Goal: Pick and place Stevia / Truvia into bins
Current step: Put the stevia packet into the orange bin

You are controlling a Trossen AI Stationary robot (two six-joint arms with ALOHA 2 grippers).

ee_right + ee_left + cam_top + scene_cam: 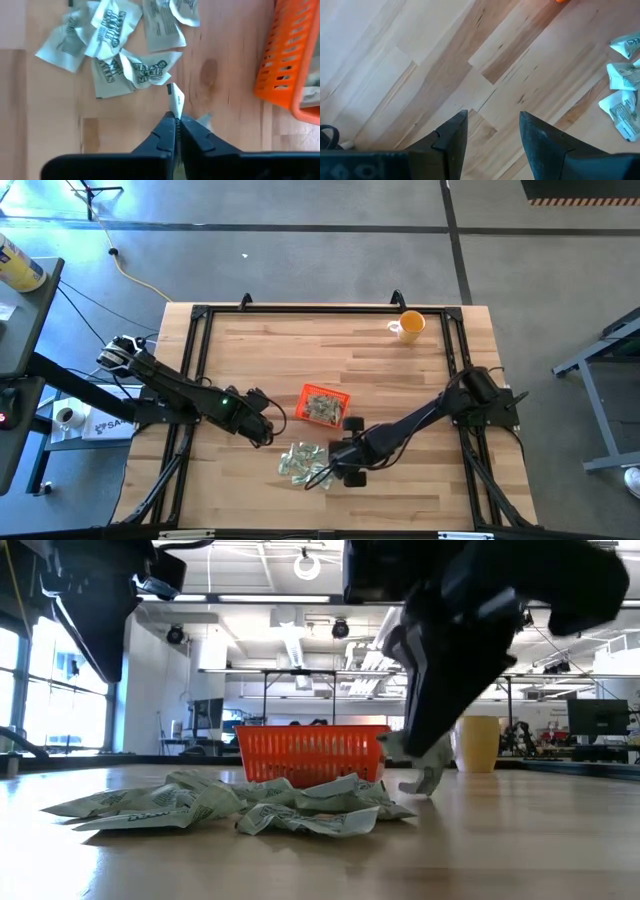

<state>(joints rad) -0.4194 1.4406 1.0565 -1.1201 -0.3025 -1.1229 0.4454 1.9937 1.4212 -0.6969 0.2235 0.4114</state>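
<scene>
Green-and-white packets (120, 47), orange-red slotted tray (287, 60), pale wood table (300, 350).

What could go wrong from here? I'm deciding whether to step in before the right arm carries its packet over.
The right gripper pinches its packet across its middle, but it could still slip out on the way to the orange tray. The packet pile lies close by, so a low swing might scatter it.

orange-yellow cup (408, 326) upright near far rt corner of wood table (400, 380).
</scene>
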